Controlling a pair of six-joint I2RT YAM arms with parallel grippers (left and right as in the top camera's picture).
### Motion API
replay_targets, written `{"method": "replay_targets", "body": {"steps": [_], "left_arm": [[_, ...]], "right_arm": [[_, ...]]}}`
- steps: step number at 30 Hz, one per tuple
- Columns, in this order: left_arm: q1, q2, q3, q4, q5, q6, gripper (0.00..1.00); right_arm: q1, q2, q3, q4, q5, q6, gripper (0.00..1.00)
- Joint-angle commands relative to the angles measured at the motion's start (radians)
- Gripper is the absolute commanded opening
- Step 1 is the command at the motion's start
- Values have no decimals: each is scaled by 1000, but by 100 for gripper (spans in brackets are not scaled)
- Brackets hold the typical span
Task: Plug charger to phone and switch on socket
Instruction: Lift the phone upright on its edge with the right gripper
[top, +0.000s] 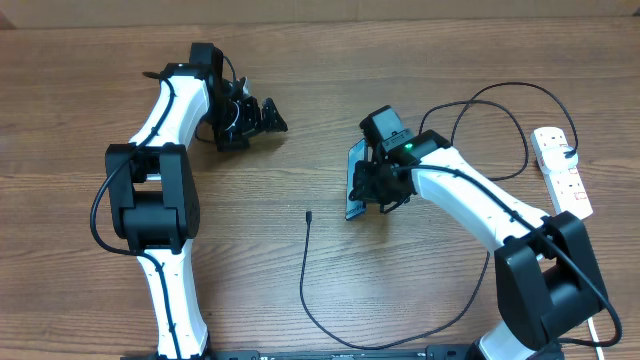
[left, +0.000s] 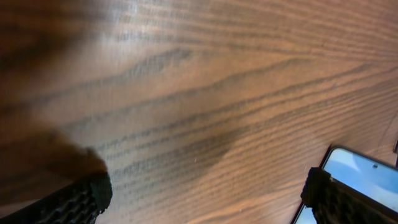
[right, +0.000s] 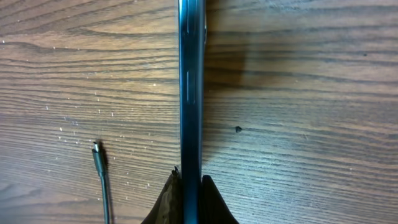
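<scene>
On your brown wood-grain counter (top: 80, 60) the phone (right: 189, 74) stands on edge near the middle, clamped in your right gripper (right: 189, 179), tip of the charger (right: 98, 155) nearby, socket (top: 565, 175) at the right edge, left gripper (top: 252, 122) spread wide.

Robot lab bench; two white arms (top: 165, 110) on wooden table (top: 60, 60).

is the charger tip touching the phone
Apart. The right wrist view shows bare table between the charger tip and the phone, which stands on edge in the right gripper.
</scene>
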Motion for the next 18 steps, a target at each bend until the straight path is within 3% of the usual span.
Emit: {"method": "replay_targets", "body": {"steps": [1, 18], "left_arm": [[-6, 21, -5, 28, -36, 26, 100], [-6, 21, -5, 30, -36, 26, 100]], "right_arm": [[47, -4, 8, 5, 113, 19, 4], [114, -4, 6, 25, 226, 27, 4]]}}
